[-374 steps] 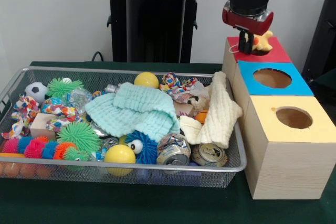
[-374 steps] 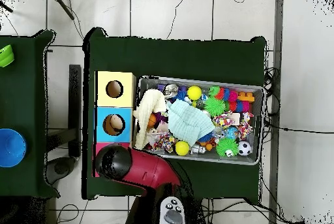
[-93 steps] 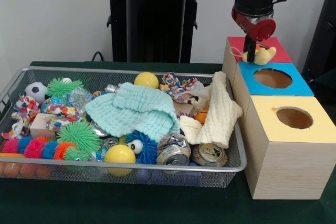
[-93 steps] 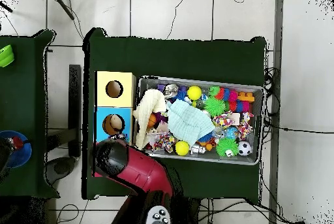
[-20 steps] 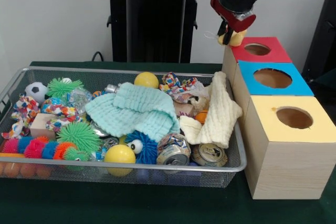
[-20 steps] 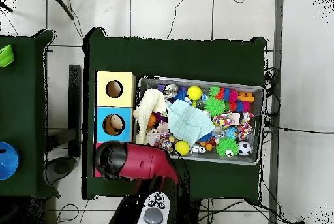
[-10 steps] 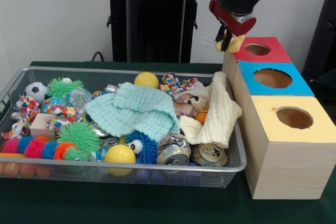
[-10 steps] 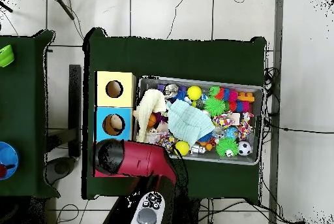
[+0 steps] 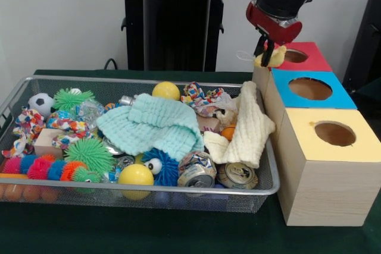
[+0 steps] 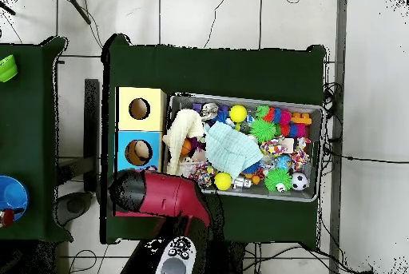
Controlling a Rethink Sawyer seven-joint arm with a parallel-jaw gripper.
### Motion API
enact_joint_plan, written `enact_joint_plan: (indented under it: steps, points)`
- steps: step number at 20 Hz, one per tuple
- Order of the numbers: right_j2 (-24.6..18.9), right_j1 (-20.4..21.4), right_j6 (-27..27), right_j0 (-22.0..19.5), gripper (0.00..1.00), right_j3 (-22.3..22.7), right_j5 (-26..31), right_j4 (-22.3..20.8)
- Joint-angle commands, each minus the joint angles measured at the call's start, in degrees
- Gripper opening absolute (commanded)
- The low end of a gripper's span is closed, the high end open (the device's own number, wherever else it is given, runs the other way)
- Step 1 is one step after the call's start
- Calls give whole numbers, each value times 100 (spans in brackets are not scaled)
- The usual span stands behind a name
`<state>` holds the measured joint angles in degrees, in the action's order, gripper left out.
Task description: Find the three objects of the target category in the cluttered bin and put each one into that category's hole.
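Observation:
My gripper [image 9: 269, 53] is shut on a small yellow duck [image 9: 277, 58] and holds it in the air at the left edge of the red-topped box [image 9: 314, 61], just beside its round hole [image 9: 296, 56]. In the overhead view my red arm [image 10: 160, 195] covers the gripper, the duck and the red box. The wire mesh bin [image 9: 178, 186] lies to the left, full of toys; it also shows in the overhead view [image 10: 240, 99]. A small orange thing [image 9: 228, 132] sits half hidden between the cloths. No tiger shows clearly.
A blue-topped box [image 9: 340, 97] and a yellow-topped box [image 9: 357, 147] stand in a row in front of the red one. The bin holds a mint cloth [image 9: 155, 123], a cream cloth [image 9: 250, 126], crushed cans [image 9: 196, 174], yellow balls [image 9: 136, 175] and spiky toys.
My gripper has moved a short way and slightly up with the duck, to the red box's left edge.

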<state>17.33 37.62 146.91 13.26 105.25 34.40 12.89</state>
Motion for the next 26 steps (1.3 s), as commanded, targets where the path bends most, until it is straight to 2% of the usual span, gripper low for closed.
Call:
enact_joint_plan:
  steps: [1,4,9,14,17,21,26]
  points:
    - [-849,175,1383,-75,0,109,-65,1054]
    - [-1041,366,1332,-141,0,309,138,1476]
    - [-1318,614,1067,-157,0,829,-78,2089]
    - [-1289,786,859,-109,0,1088,-16,2265]
    - [-1463,849,546,-252,0,1407,-230,2433]
    - [-1277,826,201,-314,0,1476,38,1955]
    - [-1029,692,125,-334,0,1374,346,1436]
